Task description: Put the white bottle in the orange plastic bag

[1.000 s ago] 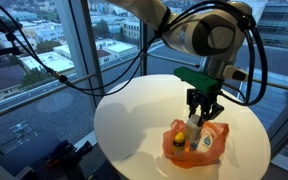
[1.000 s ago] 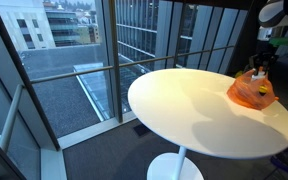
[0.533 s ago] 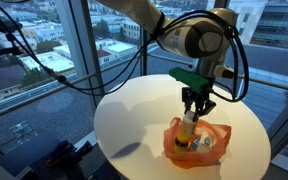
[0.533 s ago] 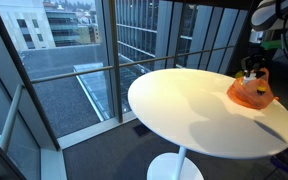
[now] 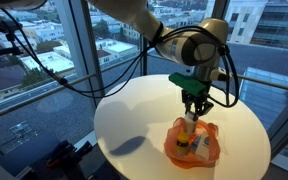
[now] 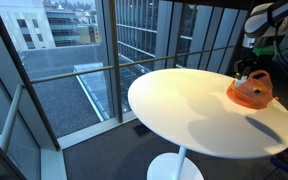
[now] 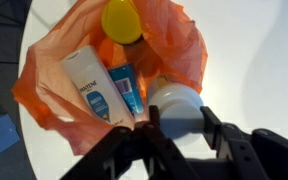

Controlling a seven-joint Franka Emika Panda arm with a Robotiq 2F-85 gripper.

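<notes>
The orange plastic bag (image 5: 194,147) lies open on the round white table (image 5: 134,125); it also shows in the other exterior view (image 6: 250,92) and the wrist view (image 7: 54,100). My gripper (image 7: 179,118) hangs over the bag's edge and is shut on the white bottle (image 7: 176,105), seen end-on by its round cap. In an exterior view the bottle (image 5: 191,126) hangs upright below the gripper (image 5: 193,104), its lower end at the bag's mouth. Inside the bag lie a white Pantene bottle (image 7: 92,85), a blue tube (image 7: 125,90) and a yellow-capped item (image 7: 122,20).
The table stands beside floor-to-ceiling windows with a railing outside (image 6: 84,70). Black cables (image 5: 44,60) hang at the left behind the table. The table's rim (image 5: 262,130) is close to the bag on the far side.
My gripper has moved left and away with the white bottle, shifting from the bag's middle to its edge and slightly lower. The bag has stayed in place.
</notes>
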